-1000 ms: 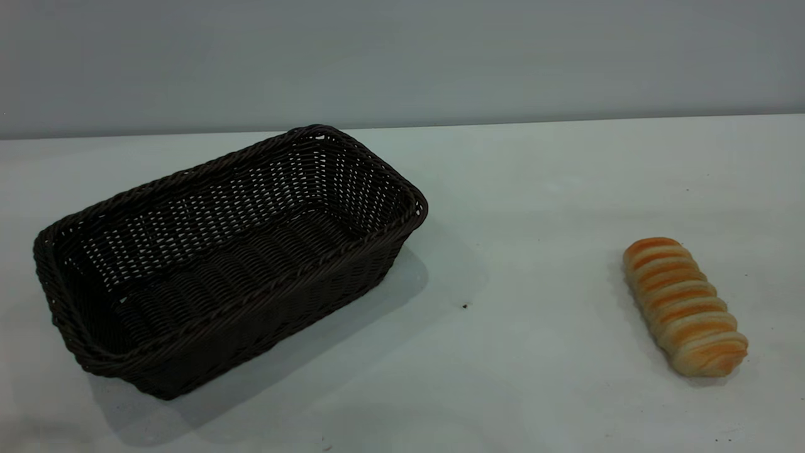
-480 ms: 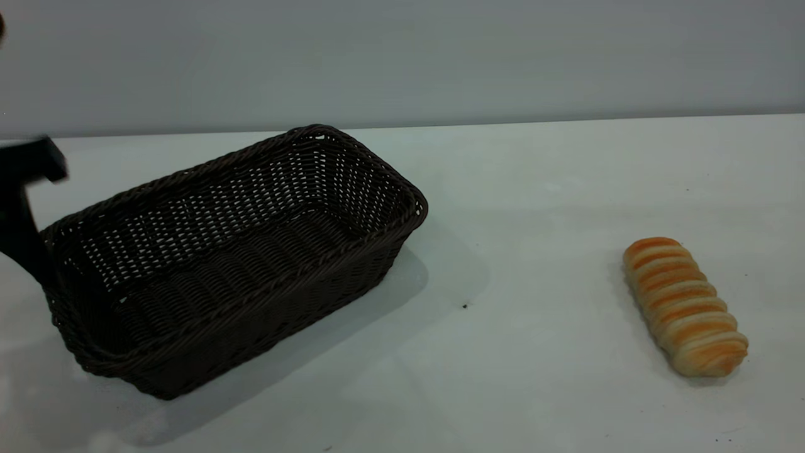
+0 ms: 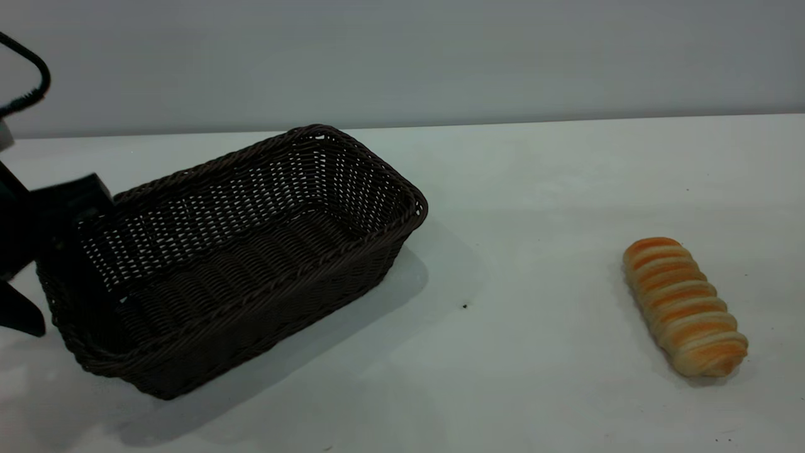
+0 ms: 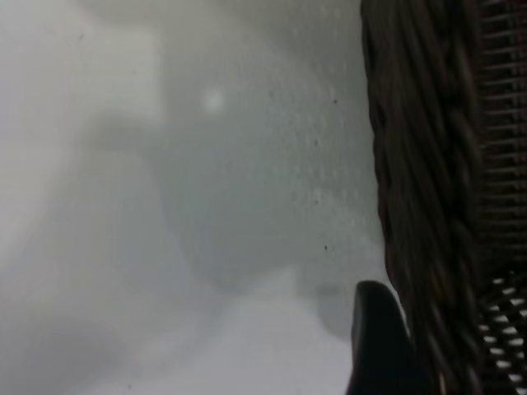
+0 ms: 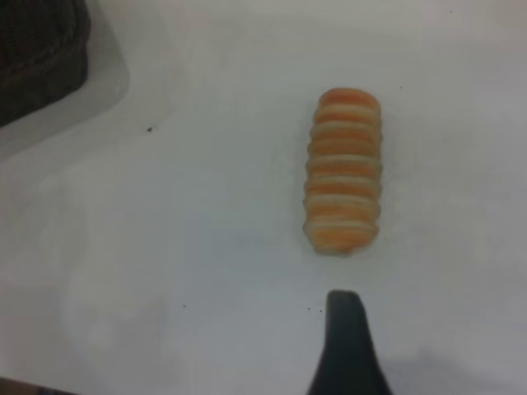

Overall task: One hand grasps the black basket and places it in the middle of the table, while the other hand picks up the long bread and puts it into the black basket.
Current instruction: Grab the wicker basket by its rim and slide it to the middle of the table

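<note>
- The left gripper is reaching in at the far left edge of the exterior view, at the basket's left short end. One dark finger is hanging outside the wall and the rest is lying over the braided rim. Its fingers are open, not clenched on the rim.
- In the left wrist view one fingertip is standing right against the outer weave.
- The black basket is sitting on the table's left half, angled, with its interior holding nothing.
- The long bread is lying on the table well apart to the right.
- The right gripper is showing only in its wrist view, as one dark finger hovering near the loaf's end; its finger state I cannot tell.
- No brand, label or writing is legible anywhere.
</note>
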Robot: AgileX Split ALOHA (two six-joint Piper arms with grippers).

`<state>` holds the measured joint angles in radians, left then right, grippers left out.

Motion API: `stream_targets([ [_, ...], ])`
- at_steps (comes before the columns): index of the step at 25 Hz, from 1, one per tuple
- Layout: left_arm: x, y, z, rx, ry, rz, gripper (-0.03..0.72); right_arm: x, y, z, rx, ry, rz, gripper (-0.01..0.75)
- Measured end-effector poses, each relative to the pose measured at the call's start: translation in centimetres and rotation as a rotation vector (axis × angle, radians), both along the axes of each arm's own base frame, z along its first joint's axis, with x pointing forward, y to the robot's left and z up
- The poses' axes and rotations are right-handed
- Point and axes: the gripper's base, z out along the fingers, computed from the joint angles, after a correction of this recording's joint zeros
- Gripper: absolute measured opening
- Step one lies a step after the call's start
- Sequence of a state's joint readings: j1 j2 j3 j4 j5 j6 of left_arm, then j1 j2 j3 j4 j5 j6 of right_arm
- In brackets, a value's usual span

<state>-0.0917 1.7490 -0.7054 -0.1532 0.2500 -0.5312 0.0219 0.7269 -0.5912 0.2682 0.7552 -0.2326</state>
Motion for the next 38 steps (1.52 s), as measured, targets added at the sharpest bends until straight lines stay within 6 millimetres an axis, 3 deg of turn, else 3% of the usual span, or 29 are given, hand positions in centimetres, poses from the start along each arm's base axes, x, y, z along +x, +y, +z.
stream_targets([
  [9,1.1,0.1,-4.8,0.019,-0.002,0.021,0.446,0.0,0.0,0.0,-0.001,0.0,0.001,0.543],
  [11,1.2,0.1,-5.5,0.021,-0.01,0.029,0.387,0.0,0.0,0.0,-0.001,0.0,0.001,0.544],
  [15,1.6,0.1,-5.4,0.002,-0.034,0.1,0.136,0.0,0.0,0.0,-0.002,0.001,0.001,0.545],
  [19,1.7,0.1,-4.8,0.0,-0.044,0.099,0.14,-0.1,0.0,0.0,-0.002,0.007,0.003,0.545],
  [23,1.7,0.1,-2.6,0.009,-0.083,0.026,0.14,-0.1,0.0,-0.1,-0.005,0.009,0.003,0.545],
  [26,1.9,-0.5,-1.0,0.042,-0.077,-0.155,0.14,-0.1,0.0,-0.1,-0.005,0.015,0.005,0.545],
  [31,4.3,-3.9,1.0,0.075,-0.101,-0.478,0.14,-0.1,0.0,-0.1,-0.005,0.015,0.005,0.545],
  [34,5.8,-5.0,0.9,0.07,-0.089,-0.529,0.14,-0.1,0.0,-0.1,-0.007,0.015,0.005,0.545],
  [38,6.7,-5.3,-0.9,0.064,-0.036,-0.535,0.14,-0.1,0.0,-0.1,-0.007,0.015,0.005,0.545],
])
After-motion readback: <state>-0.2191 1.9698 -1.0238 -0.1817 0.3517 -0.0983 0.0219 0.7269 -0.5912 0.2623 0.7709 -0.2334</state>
